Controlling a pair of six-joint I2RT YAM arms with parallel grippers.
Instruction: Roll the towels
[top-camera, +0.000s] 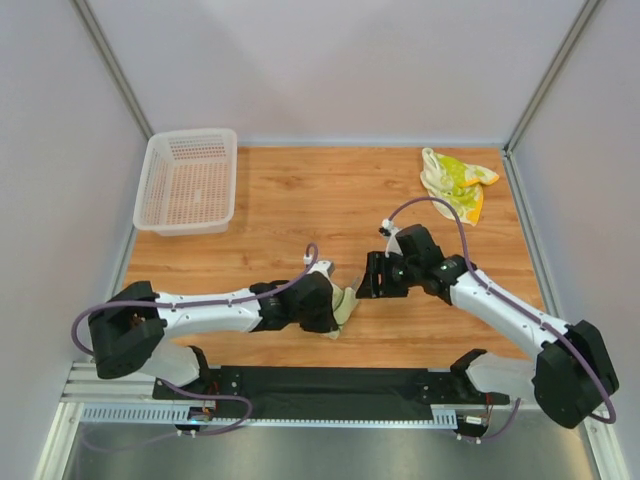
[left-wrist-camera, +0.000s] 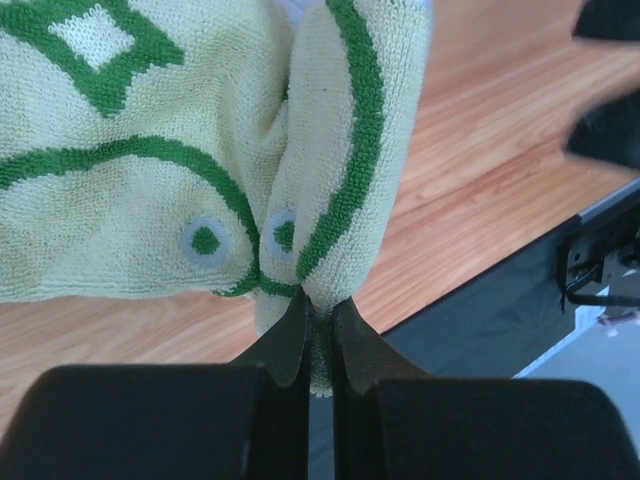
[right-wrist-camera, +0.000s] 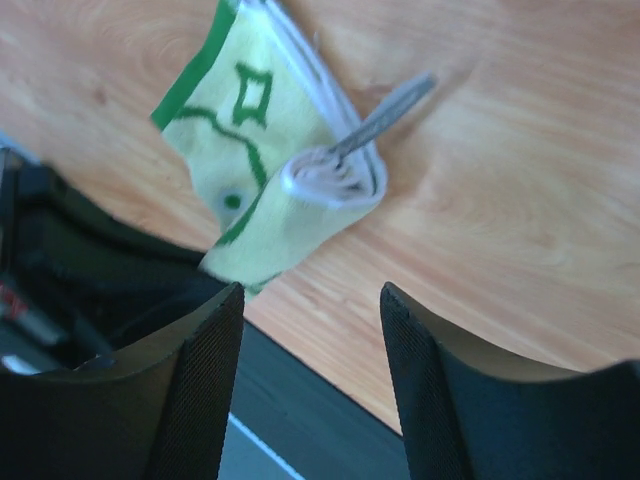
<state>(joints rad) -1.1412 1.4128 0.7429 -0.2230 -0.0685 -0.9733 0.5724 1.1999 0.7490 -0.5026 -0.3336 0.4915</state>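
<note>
Nearest us, our left gripper (left-wrist-camera: 318, 305) is pinching a fold of the green-lined towel (left-wrist-camera: 150, 150), jaws pressed together, while our right gripper (right-wrist-camera: 310, 295) is hovering spread and empty just beside it. Across the wooden table (top-camera: 300, 200) we are counting one white basket (top-camera: 188, 180) and two towels. The green-lined one, at the near middle, seems partly rolled. The blotched towel (top-camera: 455, 183) is lying crumpled at the far right corner, not yet begun.

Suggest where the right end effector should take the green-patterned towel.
Probably the layered end of the green-patterned towel, away from the edge that the left end effector pinches shut. The right end effector is open and faces that end, so come straight in from its side, jaws spanning the thickness of the layers.
</note>
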